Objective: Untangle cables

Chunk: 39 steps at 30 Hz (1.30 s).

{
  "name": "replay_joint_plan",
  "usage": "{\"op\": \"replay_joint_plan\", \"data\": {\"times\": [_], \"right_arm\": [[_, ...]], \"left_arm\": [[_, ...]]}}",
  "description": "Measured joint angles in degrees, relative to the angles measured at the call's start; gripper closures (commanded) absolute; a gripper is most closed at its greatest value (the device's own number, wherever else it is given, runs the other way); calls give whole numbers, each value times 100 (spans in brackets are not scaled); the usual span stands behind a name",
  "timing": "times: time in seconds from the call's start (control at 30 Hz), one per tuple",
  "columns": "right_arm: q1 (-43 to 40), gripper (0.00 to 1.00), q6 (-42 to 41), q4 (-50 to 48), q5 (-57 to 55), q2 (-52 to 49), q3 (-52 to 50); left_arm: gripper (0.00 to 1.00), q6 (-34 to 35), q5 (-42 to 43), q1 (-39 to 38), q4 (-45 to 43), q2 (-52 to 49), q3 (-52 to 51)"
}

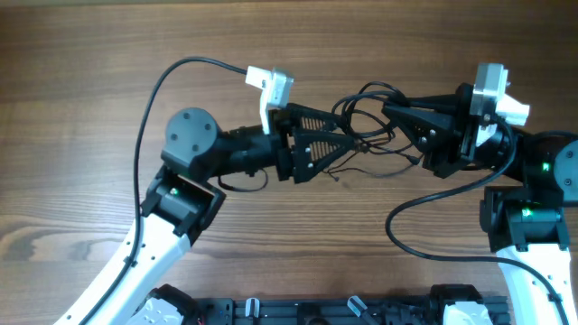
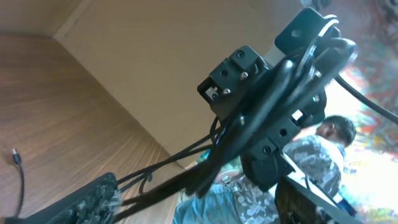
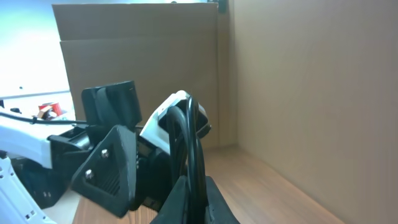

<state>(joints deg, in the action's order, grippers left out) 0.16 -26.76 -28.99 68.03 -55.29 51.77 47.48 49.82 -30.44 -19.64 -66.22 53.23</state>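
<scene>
Looks down on a brown wooden table point(image 1: 90, 54), with two white and black robot arms point(image 1: 226, 158) reaching in from the near edge and meeting near the middle. Places the left gripper point(image 1: 348, 128) just left of centre, pointing right, with two triangular fingers set apart. Places the right gripper point(image 1: 393, 116) opposite, pointing left, with fingers pressed together and clamped on the cables point(image 1: 368, 126). Finds the cables, thin black cords, bunched in the narrow space between the two grippers. Shows a few loose loops arching from the bunch toward the far edge, and a slack strand point(image 1: 384, 171) lying on the wood just on the near side, ending in a small plug. Leaves any contact between the left fingers and the cords unclear from above, despite several cords passing close alongside.

From the left wrist: catches one ribbed fingertip point(image 2: 93, 196) at lower left, with several cords running through the air from beside it up to the right gripper. Also shows a separate plug end point(image 2: 15, 158) resting flat on the wood at far left, well apart from the bunch. Includes a blurred person point(image 2: 323, 149) in patterned clothing in the background.

From the right wrist: shows cords rising straight up out of the closed fingers at the bottom edge, the left gripper just beyond, and a tall cardboard wall point(image 3: 137, 56) behind.
</scene>
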Motion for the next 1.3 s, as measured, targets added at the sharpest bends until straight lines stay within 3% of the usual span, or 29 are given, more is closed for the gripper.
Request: {"op": "replay_joint_plan", "data": {"times": [0.13,0.27,0.37,0.53,0.8,0.87,0.97,1.13,1.3], "right_arm": [[0,96,0,0,7,0,0],[0,96,28,-39,7,0,0],[0,96,57,-162,13,0,0],[0,96,140,-254,129,28,0],[0,96,260,162,-673,37,0],[0,96,299,422,-1176,37,0],[0,96,509,501,-1709,37,0],[0,96,1023,905,-1996,37,2],[0,96,1464,1174,-1978,37,2]], "left_arm": [[33,177,-643,-267,83,-79,2],[41,278,-1390,-446,809,-153,7],[42,374,-2020,-468,1399,-216,7],[41,721,-2761,-466,1462,-249,7],[51,894,-2658,-466,1453,-249,7],[42,1202,-2597,-466,1451,-249,7],[39,1989,-2524,-466,1403,-249,7],[38,2850,-2229,-466,745,-249,2],[45,3388,-2164,-531,450,-249,2]]}}
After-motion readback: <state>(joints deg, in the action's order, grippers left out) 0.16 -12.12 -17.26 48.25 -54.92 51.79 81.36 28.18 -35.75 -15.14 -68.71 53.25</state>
